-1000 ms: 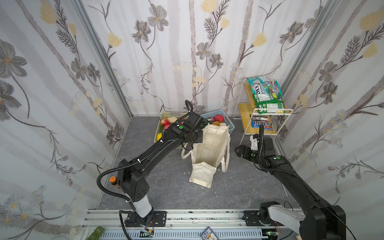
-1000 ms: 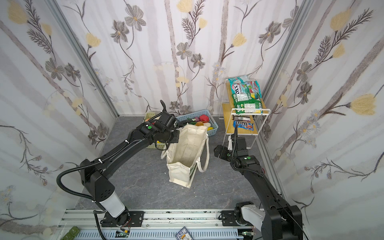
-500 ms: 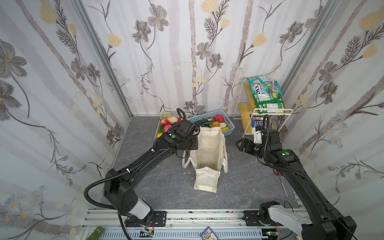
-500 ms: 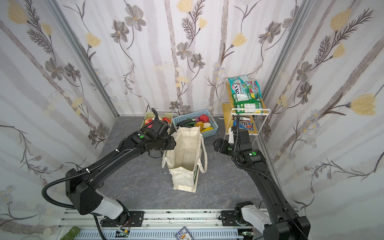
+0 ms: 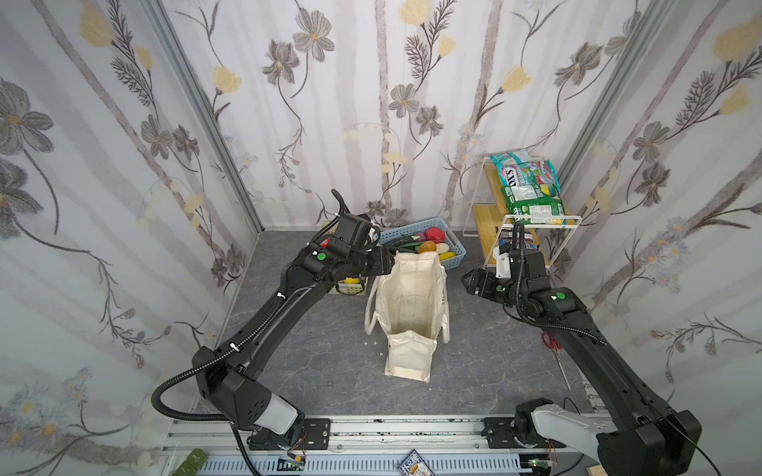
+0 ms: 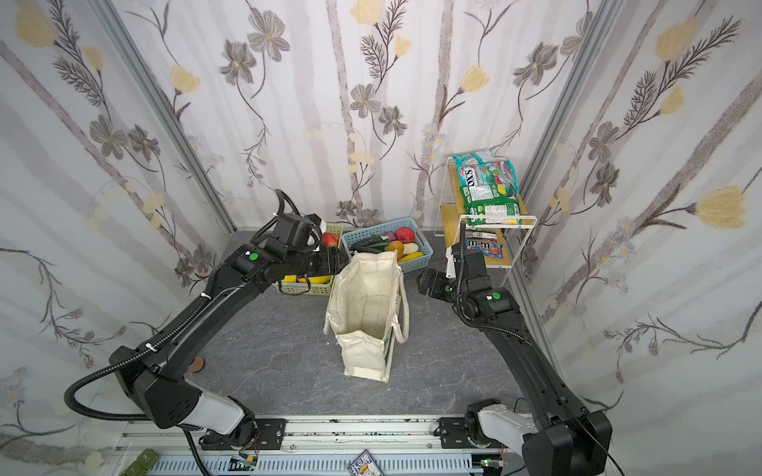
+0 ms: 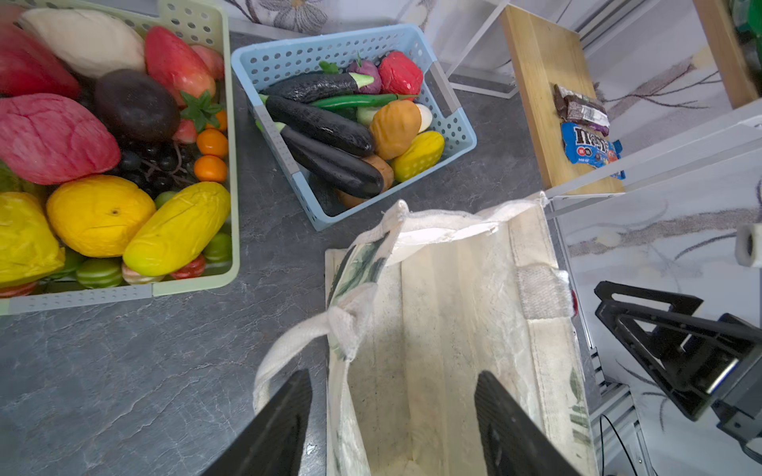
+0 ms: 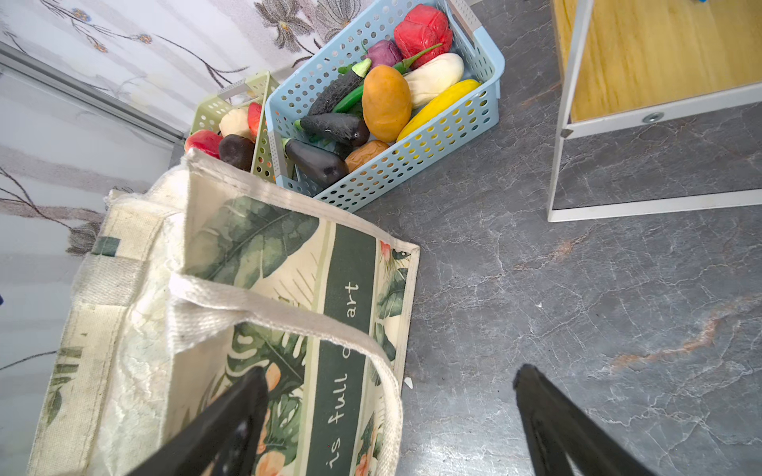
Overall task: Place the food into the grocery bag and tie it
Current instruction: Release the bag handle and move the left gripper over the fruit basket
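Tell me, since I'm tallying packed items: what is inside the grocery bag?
Only bare cream lining shows inside the grocery bag in both top views; nothing else is visible there. Its near bottom corner is covered by the front wall.

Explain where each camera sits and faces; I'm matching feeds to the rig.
Top view: high behind the robot, looking down at the grocery bag; both arms, left hand, right hand show.
Top view: same head, same aim at the bag; both arms show.
Left wrist: on the left arm, looking down into the bag; its open fingers show, plus the right hand.
Right wrist: on the right arm, looking down at the bag's printed side; its open fingers show.
Shared: both wrist views catch the bag and blue basket.
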`<state>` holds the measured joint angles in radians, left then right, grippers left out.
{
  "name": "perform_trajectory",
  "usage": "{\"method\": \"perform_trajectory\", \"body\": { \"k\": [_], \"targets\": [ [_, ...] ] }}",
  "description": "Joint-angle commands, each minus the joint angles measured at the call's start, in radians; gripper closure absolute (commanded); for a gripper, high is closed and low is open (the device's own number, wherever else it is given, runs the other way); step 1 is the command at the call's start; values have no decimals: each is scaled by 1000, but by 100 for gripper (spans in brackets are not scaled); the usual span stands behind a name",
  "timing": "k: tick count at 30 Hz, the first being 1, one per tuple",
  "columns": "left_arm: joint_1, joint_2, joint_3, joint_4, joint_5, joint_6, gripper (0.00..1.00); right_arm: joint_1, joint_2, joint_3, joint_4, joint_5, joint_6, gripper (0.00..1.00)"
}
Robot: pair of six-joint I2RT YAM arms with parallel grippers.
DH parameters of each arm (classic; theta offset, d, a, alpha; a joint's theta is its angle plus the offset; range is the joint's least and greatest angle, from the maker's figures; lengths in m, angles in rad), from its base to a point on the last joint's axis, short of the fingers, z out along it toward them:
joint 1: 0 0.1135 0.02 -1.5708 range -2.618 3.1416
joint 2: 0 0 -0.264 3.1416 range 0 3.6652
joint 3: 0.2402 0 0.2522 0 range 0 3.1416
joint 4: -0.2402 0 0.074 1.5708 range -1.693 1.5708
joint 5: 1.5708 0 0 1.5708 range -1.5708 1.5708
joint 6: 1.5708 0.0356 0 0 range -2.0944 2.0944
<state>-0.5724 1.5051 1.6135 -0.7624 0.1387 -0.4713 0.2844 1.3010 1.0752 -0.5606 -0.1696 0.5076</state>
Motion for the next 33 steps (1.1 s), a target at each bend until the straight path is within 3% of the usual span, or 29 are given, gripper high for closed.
{"method": "perform_trajectory", "body": {
  "k": [1,4,17,21,33],
  "targets": [
    [13,14,17,-35,-120,14,34,7,8,3,64,28,6,7],
    [31,31,15,-41,-198,38,34,11,15,3,77,30,8,7],
    [180,60,-84,40,-335,105,32,38,29,-27,120,49,-7,7],
    [252,87,-113,76,-294,129,28,38,32,-34,123,49,-13,7],
    [362,217,-109,135,-332,246,16,58,35,-57,182,53,16,7]
  ]
}}
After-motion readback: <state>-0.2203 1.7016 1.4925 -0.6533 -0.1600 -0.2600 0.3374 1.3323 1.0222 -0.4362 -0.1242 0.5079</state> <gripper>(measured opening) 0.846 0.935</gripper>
